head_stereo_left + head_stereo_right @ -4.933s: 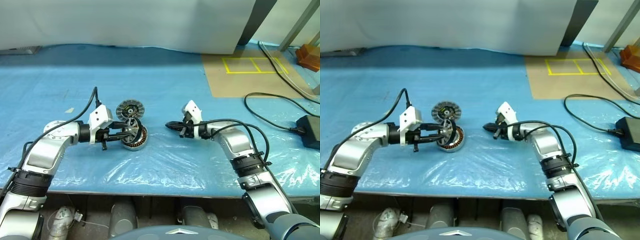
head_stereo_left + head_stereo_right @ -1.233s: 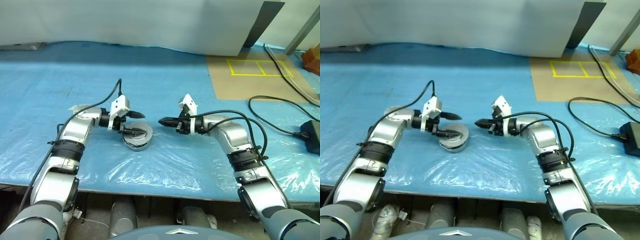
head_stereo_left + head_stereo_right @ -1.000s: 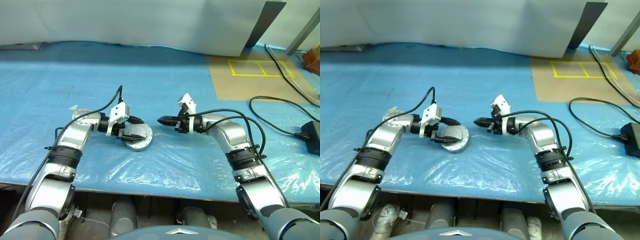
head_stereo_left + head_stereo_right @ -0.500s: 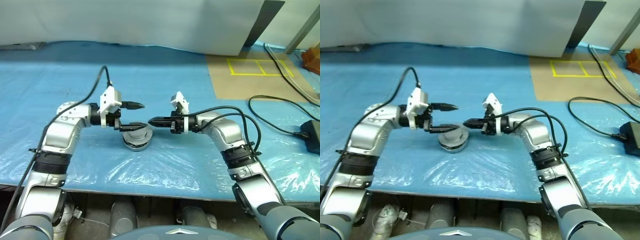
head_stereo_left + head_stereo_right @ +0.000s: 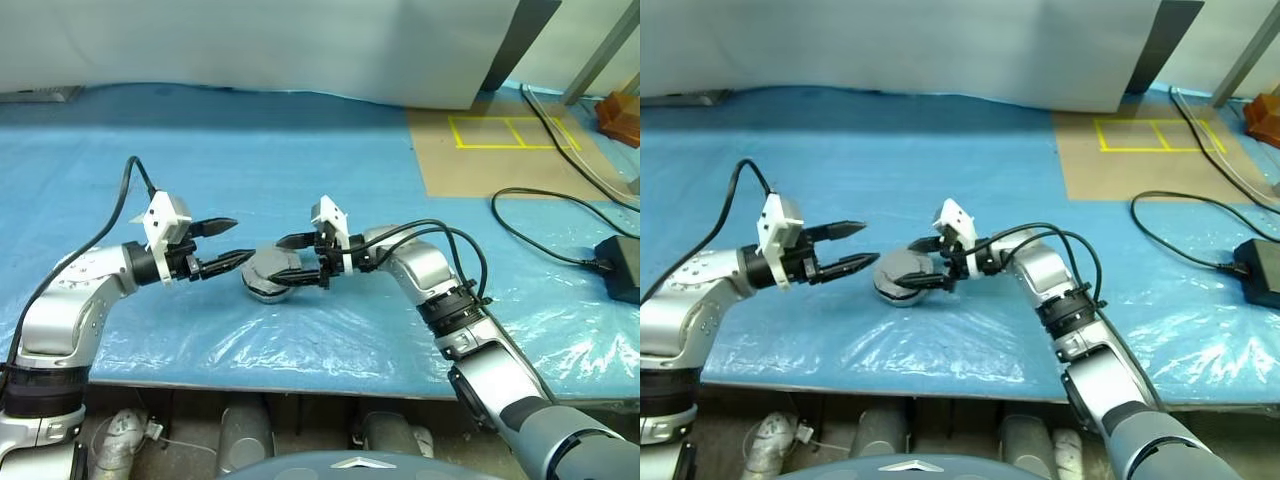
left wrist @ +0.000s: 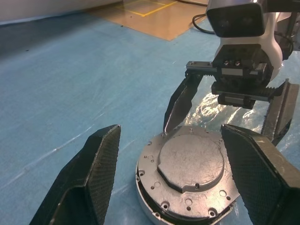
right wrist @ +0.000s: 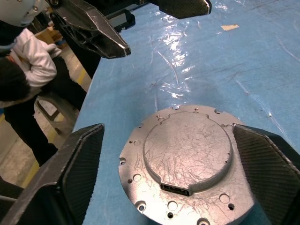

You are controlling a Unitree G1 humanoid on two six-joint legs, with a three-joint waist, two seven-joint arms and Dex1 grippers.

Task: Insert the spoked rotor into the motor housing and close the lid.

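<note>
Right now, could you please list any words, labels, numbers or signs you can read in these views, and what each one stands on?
None can be read.
The closed motor housing shows a bare scratched metal lid with screw holes, no lettering.
The yellow tape rectangles on the brown board are outlines only, without text.

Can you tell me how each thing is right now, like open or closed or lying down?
Motor housing: lying flat on the blue sheet, lid side up, closed.
Left pincer: open, holding nothing, just left of the housing.
Right pincer: open, one finger on each side of the housing, not squeezing it.
Black cable: lying loose on the table, plugged into a black box.
</note>
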